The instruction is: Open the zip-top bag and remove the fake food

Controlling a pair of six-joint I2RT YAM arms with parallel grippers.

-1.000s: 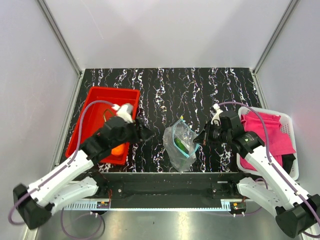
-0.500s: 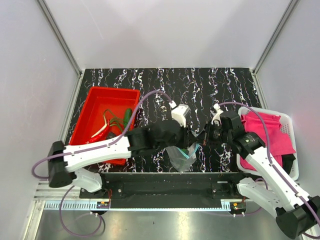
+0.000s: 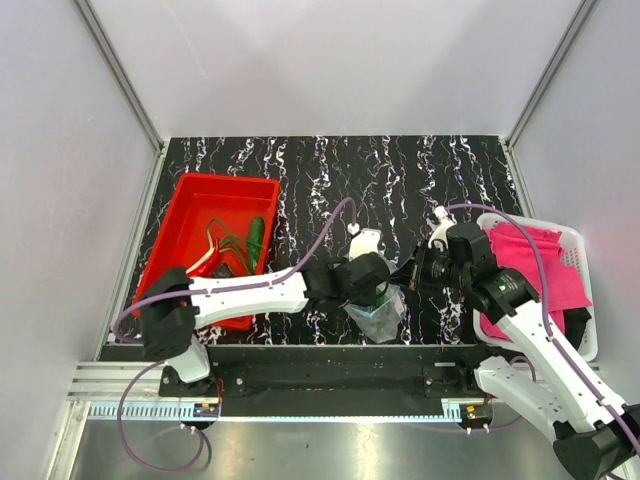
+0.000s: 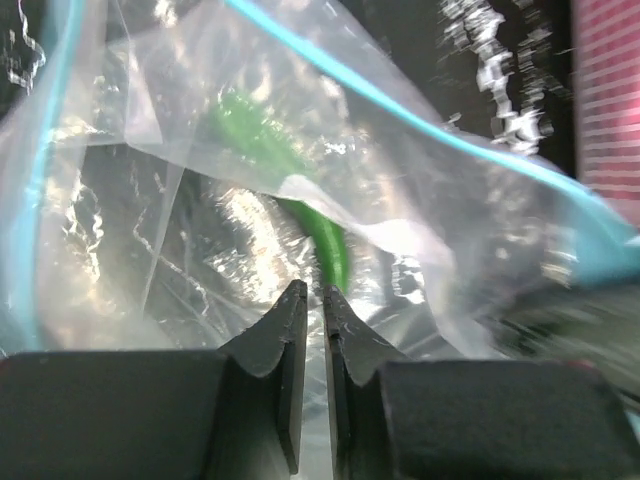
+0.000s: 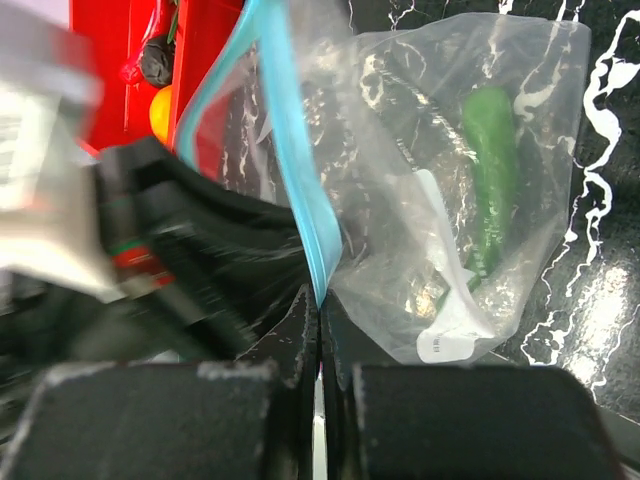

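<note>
**Item 1, bag** (image 3: 380,312). We list it clear and crinkled, held up by its lip over the marbled black table (image 3: 400,170) at the near middle, between the two arms. The blue-teal zip strip (image 5: 290,130) runs along its mouth. A white label (image 5: 440,340) sits low on one side.

**Item 2, green piece** (image 5: 490,170). We record one long green toy vegetable inside the bag, lying against the film.

**Item 3, right gripper** (image 5: 319,305). Its jaws are clenched on the zip strip, holding one lip of the bag.

**Item 4, left gripper** (image 4: 312,295). It is reached across into the bag's mouth, with the tip of the green piece just beyond the fingertips. We note the jaws drawn nearly together, with only a thin slit between them. We cannot tell whether they pinch the piece, the film or nothing.

**Item 5, red tray** (image 3: 228,181). It stands at the left of the table. We count a dark cucumber (image 3: 254,238) and an orange fruit (image 5: 160,113) among the things in it.

**Item 6, white basket** (image 3: 570,235). It stands at the right edge and holds a pink cloth (image 3: 535,265).
</note>
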